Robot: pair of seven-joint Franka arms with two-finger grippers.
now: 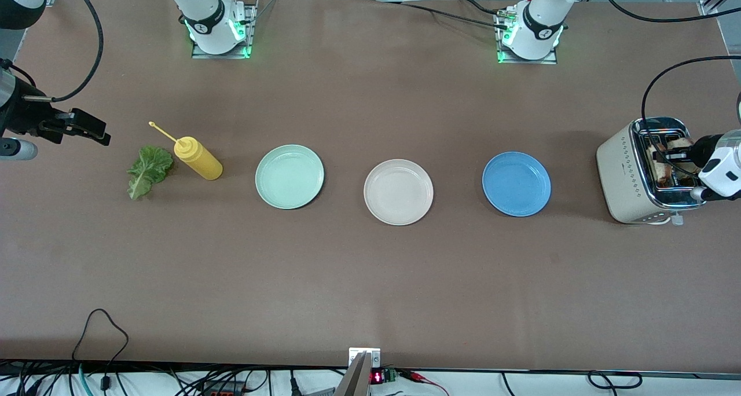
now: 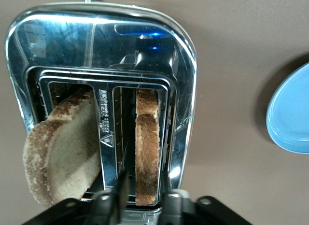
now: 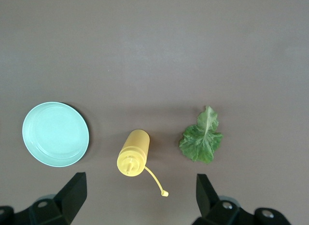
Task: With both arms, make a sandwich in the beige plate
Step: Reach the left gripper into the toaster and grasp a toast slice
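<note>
Claws, two: left claw (image 2: 144, 198) down at the top of the toaster (image 1: 628, 176), set about the end of the browner slice (image 2: 147, 147); pinching it or only closing round it, cannot tell. Right claw (image 1: 92, 129) up in the air over the table (image 1: 370, 280) at the right arm's end, spread wide, holding nothing, waiting.

Counted: two bread slices, both standing on edge in the toaster's two slots; three plates; one lettuce leaf (image 1: 149, 170); one yellow squeeze bottle (image 1: 198, 158); one toaster.

Paler slice (image 2: 63, 152) in the slot beside the left claw, leaning outward over the rim. Blue plate (image 1: 516, 183) nearest the left claw; beige plate (image 1: 398, 191) next along, well apart from both claws, bare, between the blue one and the mint-green plate (image 1: 289, 176). Lettuce leaf and bottle near the right claw, close together, seemingly just apart; mint-green plate just past the bottle.

Left wrist white and blocky, reaching in from the table's end, claw pointed into the slots. Right wrist black, cabled, pointing about straight down.

Toaster cream-sided with a mirror-bright chrome top. Bread rough and crusted. Leaf ruffled, dark green, pale rib. Bottle soft plastic, standing upright, thin nozzle with its cap hanging off. Plates round, shallow, smooth
</note>
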